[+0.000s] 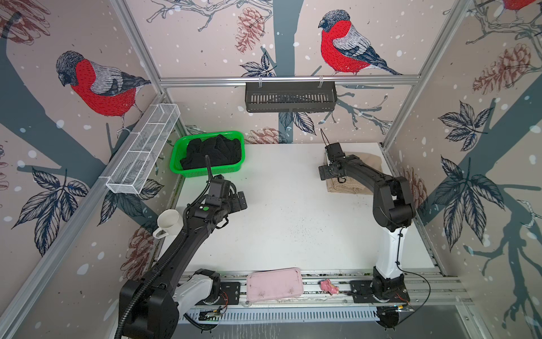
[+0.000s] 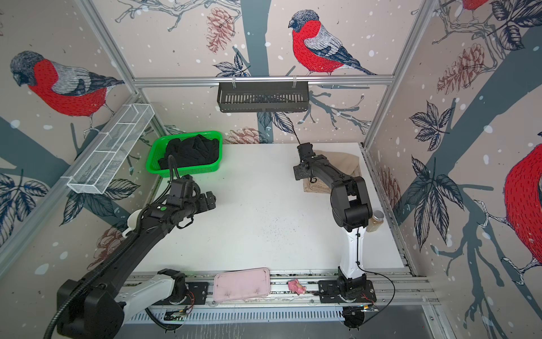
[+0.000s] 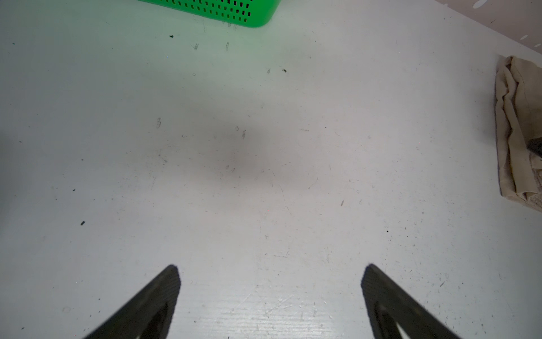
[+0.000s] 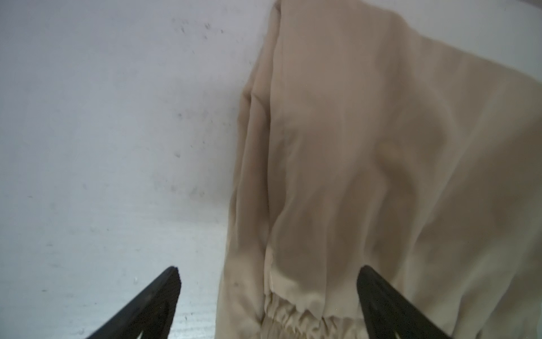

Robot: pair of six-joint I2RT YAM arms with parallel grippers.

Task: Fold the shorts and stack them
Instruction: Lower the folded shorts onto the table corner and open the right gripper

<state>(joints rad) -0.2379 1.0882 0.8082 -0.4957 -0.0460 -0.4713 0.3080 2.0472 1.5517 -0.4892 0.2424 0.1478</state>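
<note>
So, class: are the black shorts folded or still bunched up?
Bunched up. The black shorts lie in a crumpled heap inside the green basket, with no flat folded edges showing.

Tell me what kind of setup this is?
Likely a lab test cell for bimanual manipulation, not a home: aluminium frame with wallpapered panels, two arms bolted to a rail, white tabletop.

Top views: 2, high, looking down over whole table (image 1: 293, 234).
Left wrist: close, facing bare table, green basket (image 3: 223, 11) at edge.
Right wrist: very close over beige shorts (image 4: 381, 161).
Shared: beige shorts.
</note>
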